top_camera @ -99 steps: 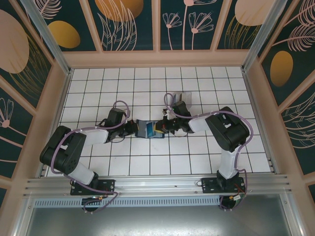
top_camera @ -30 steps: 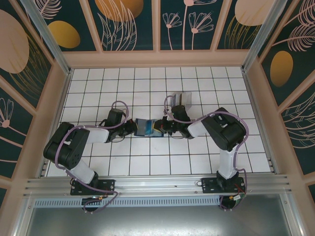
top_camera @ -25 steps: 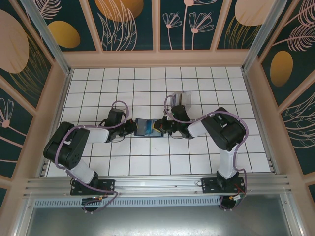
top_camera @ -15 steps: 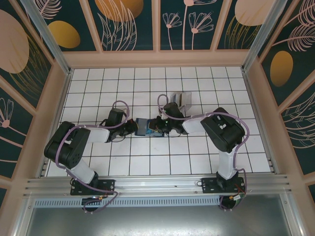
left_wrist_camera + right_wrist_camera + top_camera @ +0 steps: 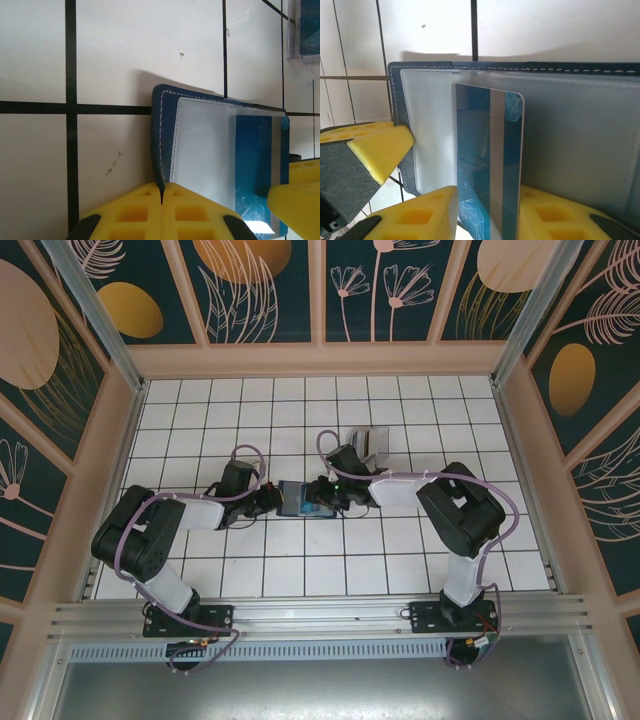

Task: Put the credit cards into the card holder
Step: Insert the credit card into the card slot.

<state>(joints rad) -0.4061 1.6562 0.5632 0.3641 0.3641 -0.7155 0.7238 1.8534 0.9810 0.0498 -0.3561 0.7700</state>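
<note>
The card holder point(image 5: 297, 498) lies open mid-table, navy outside with clear pockets point(image 5: 580, 130) inside. My left gripper point(image 5: 271, 500) is shut on the holder's stitched left edge point(image 5: 164, 120), yellow fingertips point(image 5: 150, 210) pressed together around it. One of the credit cards point(image 5: 485, 150), blue with a silver stripe, lies partly slid under a clear pocket point(image 5: 210, 160). My right gripper point(image 5: 487, 200) reaches in from the right point(image 5: 322, 496). Its jaws stand apart on either side of the card. Whether they touch it I cannot tell.
A small grey and white pile point(image 5: 368, 443), apparently more cards, sits one tile behind the right wrist. A clear-edged item with a blue face point(image 5: 305, 35) shows at the left wrist view's top right. White tiled floor point(image 5: 200, 420) extends around, enclosed by tall, dark patterned walls in wooden frames point(image 5: 320, 360).
The right gripper's jaws have parted. The left gripper keeps its hold on the holder's edge.
</note>
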